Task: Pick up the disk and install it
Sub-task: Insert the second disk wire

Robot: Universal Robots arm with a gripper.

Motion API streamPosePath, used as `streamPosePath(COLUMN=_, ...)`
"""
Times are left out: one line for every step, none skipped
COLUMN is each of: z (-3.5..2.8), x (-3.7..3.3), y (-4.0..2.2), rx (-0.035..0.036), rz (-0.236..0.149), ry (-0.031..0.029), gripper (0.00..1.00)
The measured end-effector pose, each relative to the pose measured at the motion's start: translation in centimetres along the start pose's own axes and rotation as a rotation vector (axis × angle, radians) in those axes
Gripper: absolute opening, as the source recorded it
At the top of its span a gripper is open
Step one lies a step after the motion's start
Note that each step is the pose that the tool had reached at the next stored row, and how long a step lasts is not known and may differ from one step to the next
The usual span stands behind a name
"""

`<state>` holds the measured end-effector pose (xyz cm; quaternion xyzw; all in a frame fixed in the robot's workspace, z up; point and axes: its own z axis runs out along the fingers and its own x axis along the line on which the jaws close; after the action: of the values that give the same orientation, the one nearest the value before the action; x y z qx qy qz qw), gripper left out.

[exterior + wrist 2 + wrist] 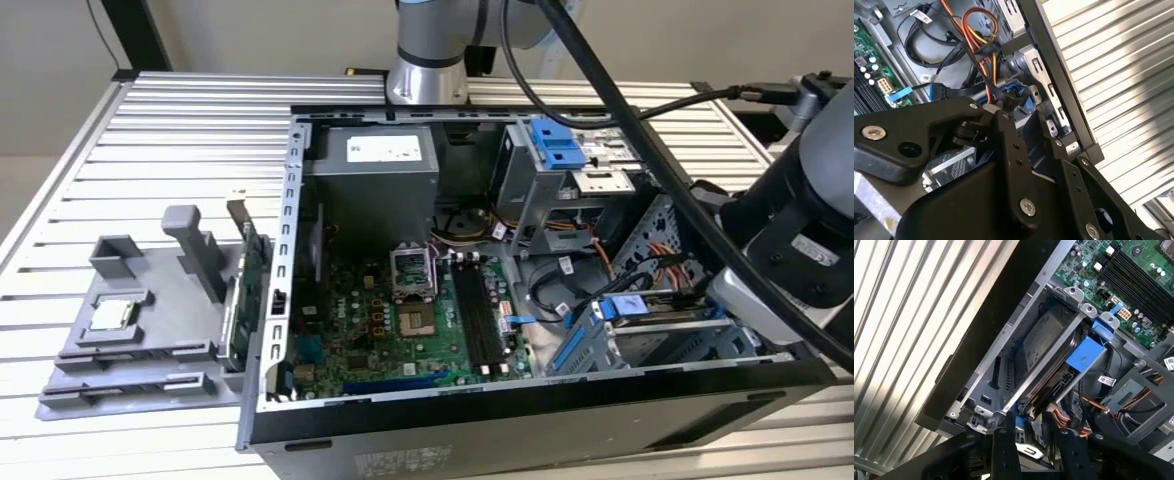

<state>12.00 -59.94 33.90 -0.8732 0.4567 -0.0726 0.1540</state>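
- Exterior view: my arm (801,220) reaches in from the exterior view's right, down to the drive cage (667,335) at the near right corner of the open computer case (534,400).
- The case lies on its side on a ribbed metal surface (174,130). Inside are the green motherboard (400,330), the grey power-supply box (374,170) at the far end and a blue-tabbed bay (554,145) beside it.
- On the exterior view's left, well apart from me, a grey fixture (147,320) sits on the surface with a small square chip (111,315) resting in it.
- A thick black cable (627,110) runs from my arm across the top of the case.
- In the first wrist view, the disk (1046,342) sits inside the metal cage, silver face showing, with its blue rail frame (1084,355) at the end towards the motherboard.
- My gripper (1026,440) is just beside the cage's end, close to the disk; I cannot tell whether it touches it.
- My jaws are spread; my own black linkage (1004,165) covers them in the second wrist view.
- Orange, yellow and black wires (981,45) bunch close beside the cage, near my linkage, and a blue-ended data cable (901,94) lies by the motherboard edge.
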Motion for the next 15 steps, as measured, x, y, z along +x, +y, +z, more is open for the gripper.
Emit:
streamPosePath(z=0.0, x=0.03, y=0.02, rx=0.0004, rz=0.0, ry=-0.0006, gripper=1.0)
streamPosePath(z=-0.01, x=0.03, y=0.02, rx=0.0003, rz=0.0, ry=-0.0006, gripper=1.0)
streamPosePath(z=0.0, x=0.02, y=0.02, rx=0.0003, rz=-0.001, ry=-0.0009, gripper=1.0)
streamPosePath(z=0.0, x=0.02, y=0.02, rx=0.0003, rz=-0.001, ry=-0.001, gripper=1.0)
streamPosePath(z=0.0, x=0.01, y=0.04, rx=0.0003, rz=-0.002, ry=-0.0011, gripper=1.0)
streamPosePath(z=0.01, x=-0.02, y=0.07, rx=0.0006, rz=-0.003, ry=-0.0013, gripper=1.0)
streamPosePath(z=0.05, x=-0.04, y=0.1, rx=0.0024, rz=-0.005, ry=-0.0009, gripper=1.0)
streamPosePath(z=0.12, x=-0.06, y=0.14, rx=0.0053, rz=-0.01, ry=0.0, gripper=1.0)
streamPosePath(z=0.22, x=-0.07, y=0.18, rx=0.0085, rz=-0.014, ry=0.0005, gripper=1.0)
streamPosePath(z=0.26, x=-0.08, y=0.18, rx=0.0097, rz=-0.018, ry=0.0005, gripper=1.0)
streamPosePath(z=0.26, x=-0.08, y=0.18, rx=0.0099, rz=-0.02, ry=0.0002, gripper=1.0)
streamPosePath(z=0.27, x=-0.08, y=0.19, rx=0.0105, rz=-0.02, ry=-0.0005, gripper=1.0)
streamPosePath(z=0.29, x=-0.08, y=0.2, rx=0.0122, rz=-0.02, ry=-0.0024, gripper=1.0)
streamPosePath(z=0.3, x=-0.08, y=0.21, rx=0.0159, rz=-0.02, ry=-0.0052, gripper=1.0)
streamPosePath(z=0.29, x=-0.09, y=0.21, rx=0.0234, rz=-0.019, ry=-0.0104, gripper=1.0)
